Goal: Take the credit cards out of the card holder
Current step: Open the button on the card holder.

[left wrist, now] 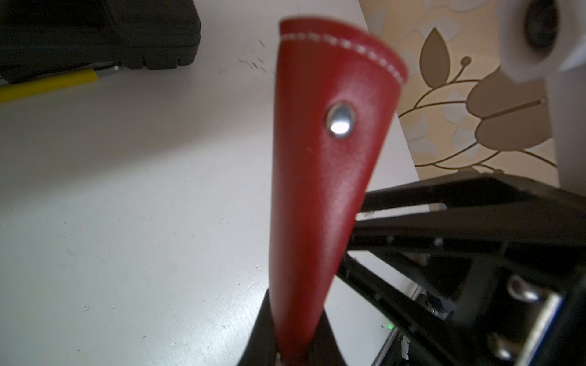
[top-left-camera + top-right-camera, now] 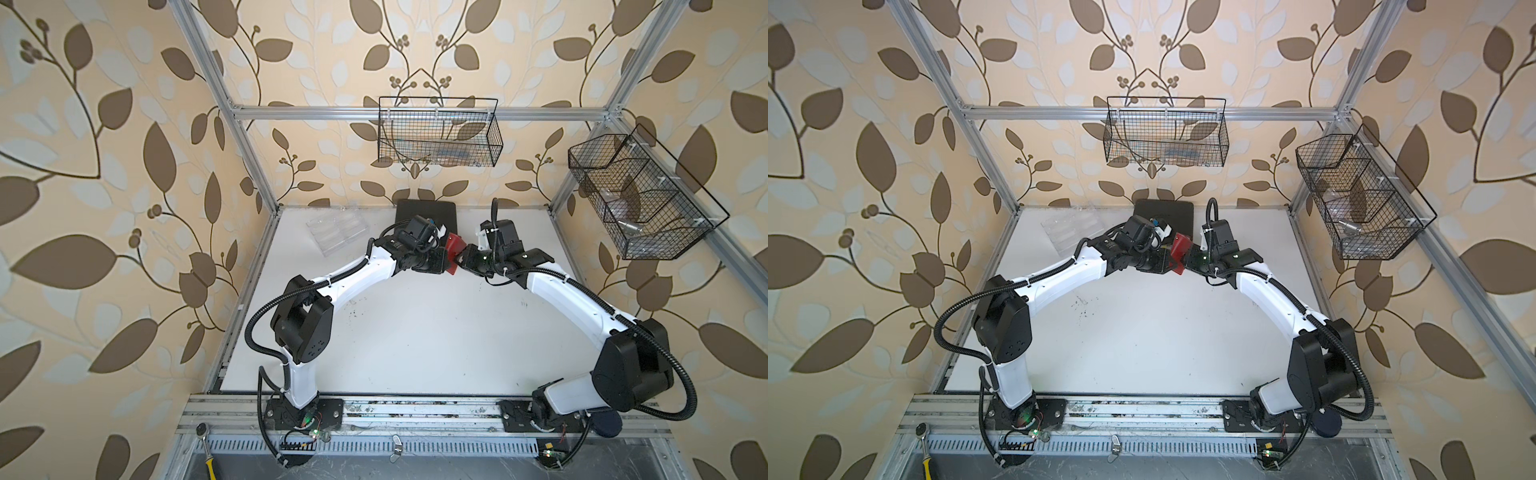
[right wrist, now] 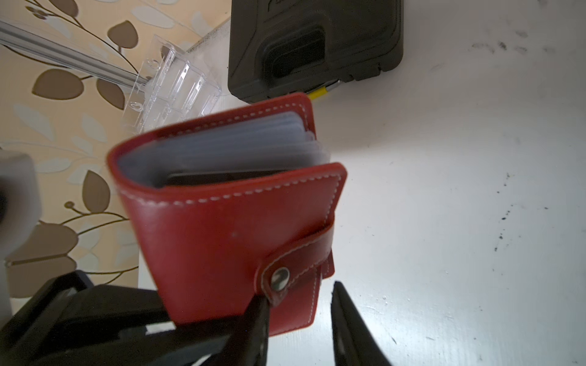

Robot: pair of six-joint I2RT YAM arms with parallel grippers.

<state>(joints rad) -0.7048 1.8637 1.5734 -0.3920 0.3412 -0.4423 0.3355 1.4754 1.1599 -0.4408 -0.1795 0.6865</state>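
My left gripper (image 1: 295, 342) is clamped on the near end of the card holder (image 1: 323, 158), which hangs clear of the table (image 1: 126, 206). I judge I hold it up on edge to turn its strap side toward my other arm.

My right gripper (image 3: 301, 304) stands partly open at the holder's free corner. One finger touches the tip of the strap tab (image 3: 304, 253); the other is apart from the red edge. The snap (image 3: 279, 279) is fastened, so the holder is closed.

Its long axis runs straight out from my left fingers toward the black case (image 3: 317, 41) at the back. At that far end the clear sleeves (image 3: 237, 142) fan open, with the dark edge of a credit card (image 3: 222, 179) among them. The acrylic tray (image 3: 171, 92) lies beside the case.
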